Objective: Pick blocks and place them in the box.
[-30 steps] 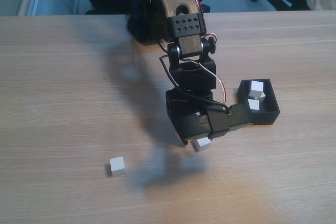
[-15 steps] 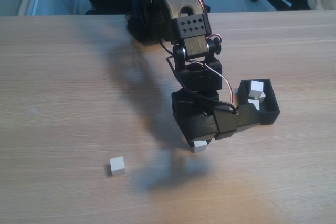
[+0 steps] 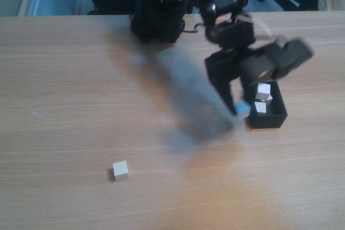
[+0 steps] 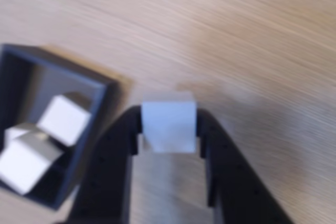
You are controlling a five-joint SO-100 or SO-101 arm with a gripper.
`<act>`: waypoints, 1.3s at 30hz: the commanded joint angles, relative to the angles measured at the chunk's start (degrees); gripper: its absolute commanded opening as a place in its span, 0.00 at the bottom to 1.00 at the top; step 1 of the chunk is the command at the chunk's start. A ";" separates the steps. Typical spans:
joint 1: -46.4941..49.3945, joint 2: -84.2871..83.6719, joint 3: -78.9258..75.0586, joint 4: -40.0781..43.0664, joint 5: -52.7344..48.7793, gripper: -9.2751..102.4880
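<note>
Transport step: the end effector [image 4: 169,129] grips a block [image 4: 169,125] just beside the box [image 4: 100,85]; next, centre above it and release.

Arm [image 3: 226,30] reaching forward and down, end effector [image 4: 169,129] clamped on a block [image 4: 169,125]

Matt white blocks [image 4: 168,126], matt black plastic box [image 4: 100,103], smooth pale wood-grain table [image 3: 81,95].
</note>
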 commanded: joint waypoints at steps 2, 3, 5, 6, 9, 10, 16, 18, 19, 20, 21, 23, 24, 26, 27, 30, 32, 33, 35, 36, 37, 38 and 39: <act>-5.80 6.06 -0.26 1.58 -0.26 0.08; -6.77 6.33 -0.44 1.58 -0.35 0.08; -8.53 6.42 -0.97 1.58 -0.79 0.08; -9.14 6.06 -1.41 1.58 -0.88 0.08; -10.37 4.75 -2.72 1.49 -1.49 0.08; -10.46 4.31 -3.08 1.41 -1.49 0.08; -10.37 1.76 -5.36 1.93 -0.79 0.09; -10.20 0.62 -6.59 2.02 -0.62 0.10; -10.11 0.00 -7.29 2.11 -0.62 0.11; -10.02 -0.53 -8.09 2.29 -0.53 0.12; -9.93 -1.05 -8.88 2.64 -0.35 0.13; -9.76 -1.76 -10.37 3.08 -0.18 0.18; -9.58 -1.93 -10.63 3.08 -0.18 0.19; -9.05 -2.02 -10.81 3.16 -0.26 0.21; -8.70 -2.02 -10.81 3.34 -0.44 0.21; -7.38 -1.93 -10.81 4.66 -0.79 0.23; -6.42 -1.85 -10.81 5.45 -1.58 0.22; -5.80 -1.67 -10.81 5.71 -1.67 0.20; -4.04 -1.32 -10.81 6.06 -0.88 0.19; -2.99 -1.05 -10.55 6.06 -0.44 0.18; -1.67 -0.70 -10.02 6.15 0.00 0.18; -0.26 -0.26 -9.58 6.59 0.35 0.18; 1.23 0.26 -8.79 6.86 0.62 0.19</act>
